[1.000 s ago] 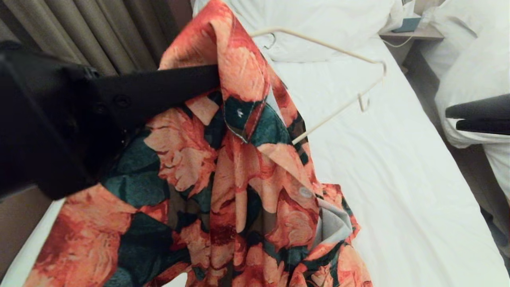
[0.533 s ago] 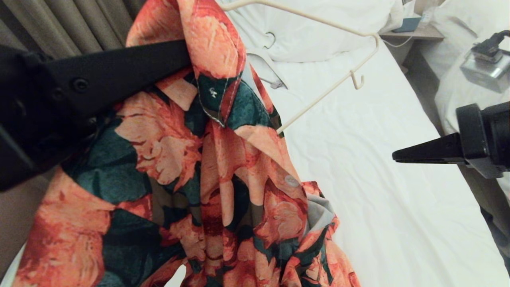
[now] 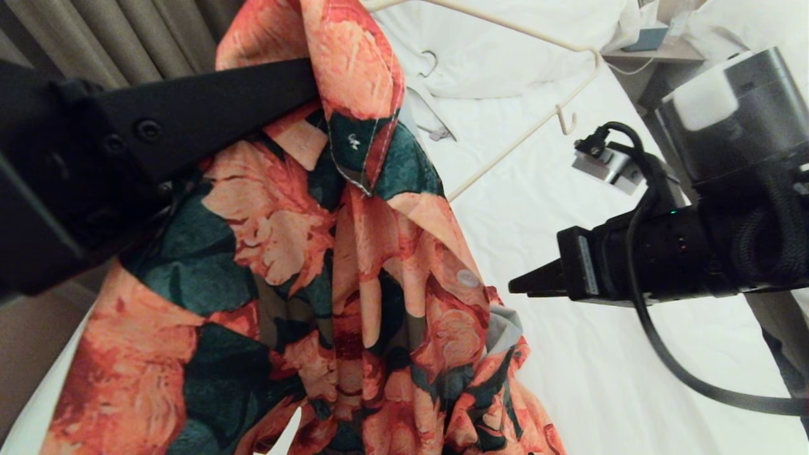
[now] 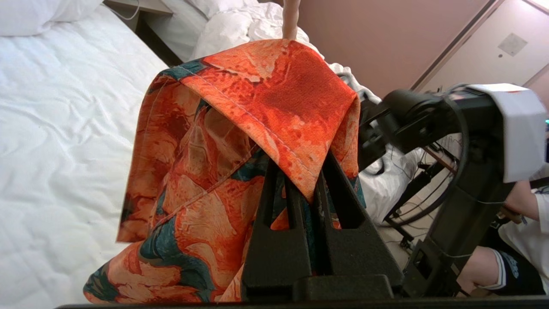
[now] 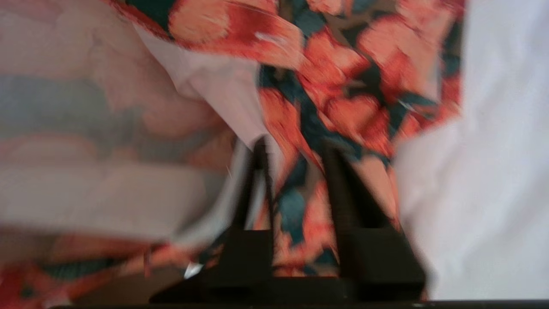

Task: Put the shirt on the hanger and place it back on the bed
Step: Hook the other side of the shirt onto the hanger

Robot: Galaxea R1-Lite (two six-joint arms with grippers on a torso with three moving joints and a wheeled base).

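Note:
The flowered shirt point(image 3: 354, 265) hangs in the air over the bed point(image 3: 632, 366), draped from its collar. My left gripper point(image 3: 303, 88) reaches in from the left and is shut on a fold of the shirt point(image 4: 274, 98) near the collar; its tips are buried in cloth. The thin cream hanger point(image 3: 486, 167) sticks out of the shirt to the right, with its hook end hidden above. My right gripper point(image 3: 515, 287) comes in from the right at chest height, close to the shirt's front edge. In the right wrist view that gripper point(image 5: 296, 167) is open, with shirt cloth point(image 5: 343, 86) just beyond it.
A thicker white hanger point(image 3: 433, 123) lies on the sheet below the pillow point(image 3: 505, 69). A nightstand point(image 3: 657, 54) and a second bed point(image 3: 727, 22) are at the right, curtains point(image 3: 126, 31) at the left. A seated person point(image 4: 514, 223) is behind the robot.
The right arm has swung in from the right edge to just beside the shirt. The left gripper lifted the shirt and hanger a little, then held.

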